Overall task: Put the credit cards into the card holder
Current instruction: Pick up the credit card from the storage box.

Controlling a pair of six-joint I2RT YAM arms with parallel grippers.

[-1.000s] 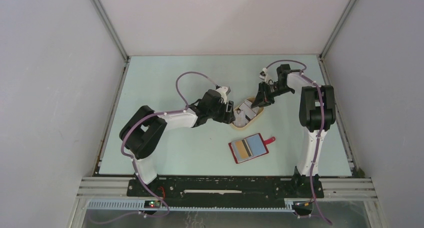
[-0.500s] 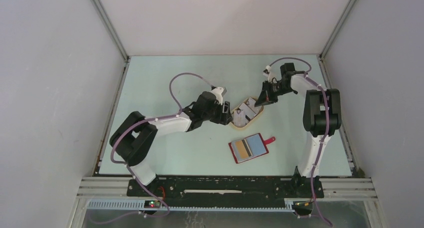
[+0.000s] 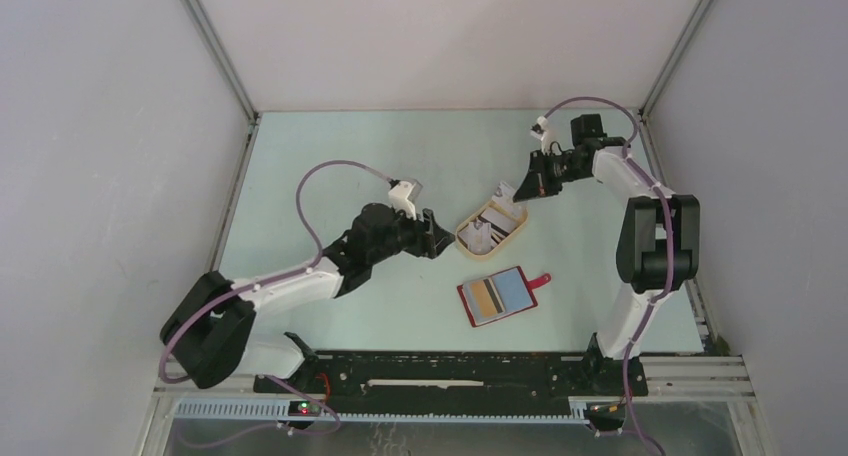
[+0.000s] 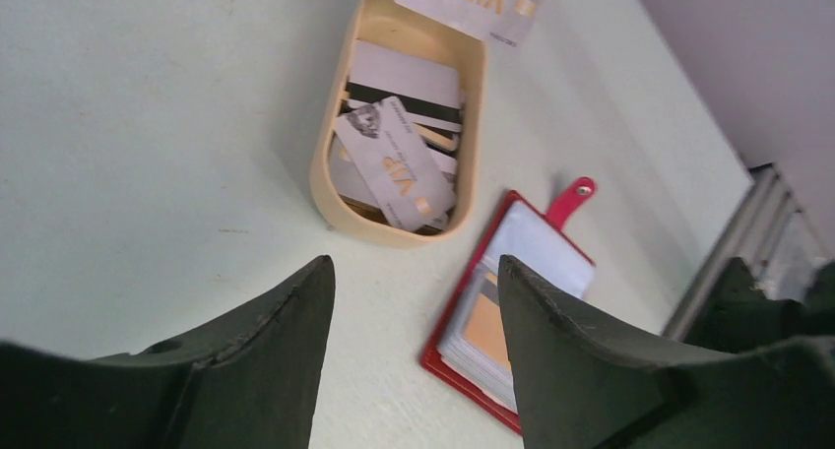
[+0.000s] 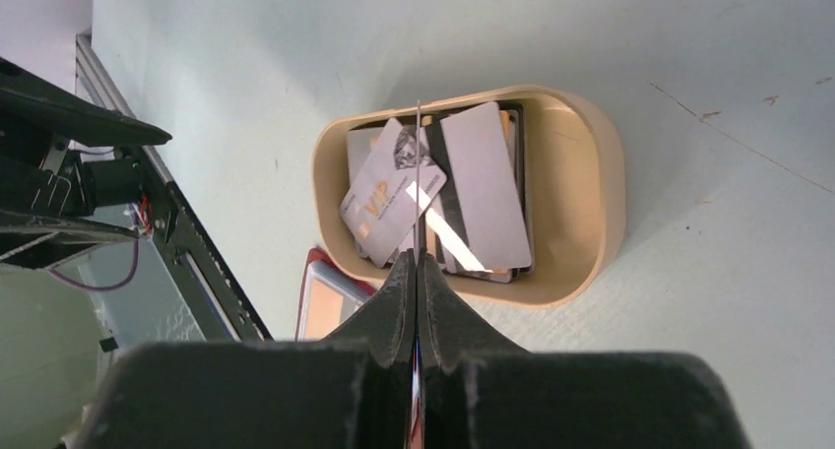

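Overhead: right gripper (image 3: 519, 189) pinches one credit card (image 3: 504, 189) above the beige tray (image 3: 462, 242); left gripper (image 3: 438, 238), released, sits beside it; red card holder (image 3: 497, 297) lies open nearby. Left wrist: more cards (image 4: 394, 163) fill the tray. Right wrist: pinched card edge-on.

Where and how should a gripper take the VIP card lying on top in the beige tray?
Pinch the VIP card across its width, a finger on each long edge, coming straight down. It lies slanted on top of the other cards, and the tray walls likely block a sideways approach.
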